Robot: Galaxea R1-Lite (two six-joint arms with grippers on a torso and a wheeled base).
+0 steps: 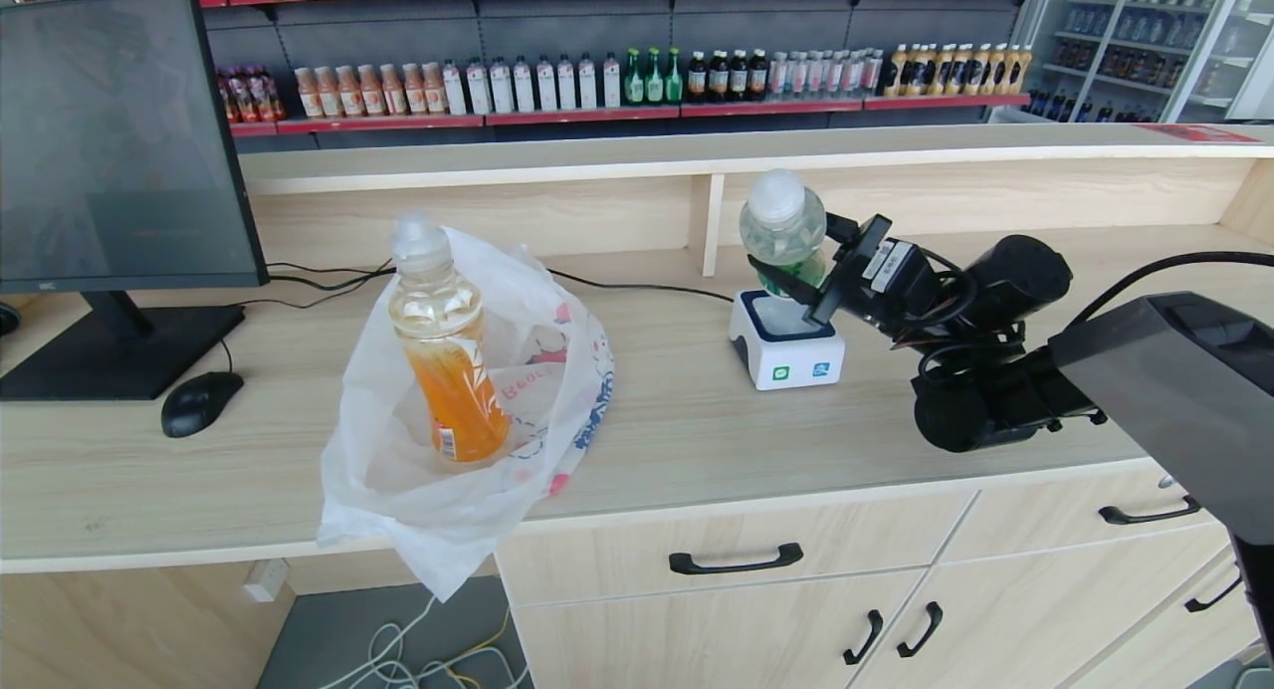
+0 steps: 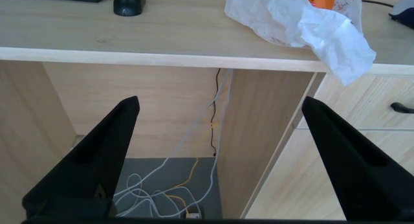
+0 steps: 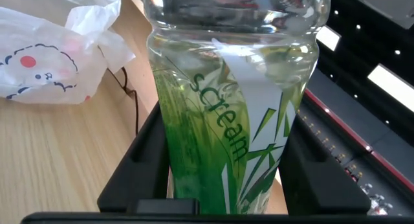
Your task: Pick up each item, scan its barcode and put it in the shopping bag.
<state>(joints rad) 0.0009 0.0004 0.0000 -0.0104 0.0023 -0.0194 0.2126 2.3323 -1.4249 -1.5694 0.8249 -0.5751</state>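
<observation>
Got the green-label bottle [image 1: 783, 226] clamped in the right gripper [image 1: 791, 283], fingers round the lower body, upright right over the white scanner [image 1: 786, 355] on the counter [image 1: 697, 430]; touching it or just clear, can't say. Seems well filled with clear liquid, so probably fairly heavy for its size, plus smooth plastic and a glossy sleeve, so liable to slip or twist in the grip. Best held right there on the straight labelled part, not up at the rounded shoulder. Wouldn't squeeze much harder for fear of denting thin walls. Left gripper [image 2: 220, 159] spread wide with nothing in it, a little above counter height. Already 1 orange drink [image 1: 445, 370] standing in the shopping bag [image 1: 398, 510], thin floppy plastic drooping over the front edge. Can't find the barcode anywhere, and can't confirm it pointing at the scanner window either, with bottle and fingers in the way. Bottle base cut off in the right wrist view too.
</observation>
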